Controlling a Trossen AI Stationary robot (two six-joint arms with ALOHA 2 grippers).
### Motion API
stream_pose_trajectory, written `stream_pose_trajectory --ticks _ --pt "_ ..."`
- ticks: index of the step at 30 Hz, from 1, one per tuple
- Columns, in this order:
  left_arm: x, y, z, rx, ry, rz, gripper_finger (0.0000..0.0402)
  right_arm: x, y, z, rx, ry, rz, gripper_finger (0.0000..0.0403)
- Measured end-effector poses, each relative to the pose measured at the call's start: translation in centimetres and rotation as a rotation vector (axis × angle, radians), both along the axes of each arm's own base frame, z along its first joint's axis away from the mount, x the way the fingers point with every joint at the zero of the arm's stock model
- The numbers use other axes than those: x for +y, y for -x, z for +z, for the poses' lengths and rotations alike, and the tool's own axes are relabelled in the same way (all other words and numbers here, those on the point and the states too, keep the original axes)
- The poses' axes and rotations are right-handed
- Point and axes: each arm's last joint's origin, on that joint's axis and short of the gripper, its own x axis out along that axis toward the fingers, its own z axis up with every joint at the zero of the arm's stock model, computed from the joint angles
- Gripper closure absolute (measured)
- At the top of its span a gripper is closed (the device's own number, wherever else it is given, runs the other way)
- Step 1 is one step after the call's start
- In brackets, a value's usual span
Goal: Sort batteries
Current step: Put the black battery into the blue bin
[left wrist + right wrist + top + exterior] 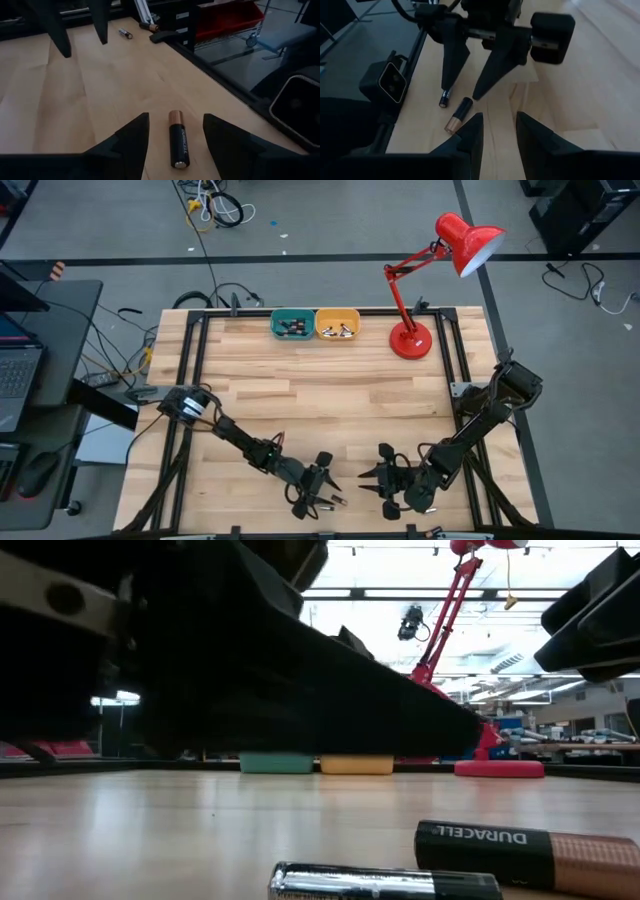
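Black-and-copper battery (178, 138) lies flat on the wood table (300, 395), right between the spread fingers of the left gripper (175, 142), untouched; long axis runs along the gripper's reach, copper end pointing away from the wrist. Slimmer dark battery (444, 98) lies just beside it, roughly parallel, outside the fingers. Right gripper (381, 477) hangs near, facing the left one, fingers apart, holding nothing. Teal bin (292, 324) & yellow bin (337, 324) sit at the far edge w/ more batteries inside.

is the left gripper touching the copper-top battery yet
Apart. The left wrist view shows the battery lying on the table between the open left gripper jaws, bare wood showing on both sides.
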Motion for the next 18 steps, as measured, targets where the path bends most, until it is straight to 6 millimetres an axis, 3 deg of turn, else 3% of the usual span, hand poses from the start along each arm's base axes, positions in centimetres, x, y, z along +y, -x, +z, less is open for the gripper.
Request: stream_pose_trajectory --ticks 18 --pt "-0.5 -0.7 -2.7 0.057 -0.007 -0.019 0.0203 0.0 0.0 0.0 0.000 0.013 0.008 0.0300"
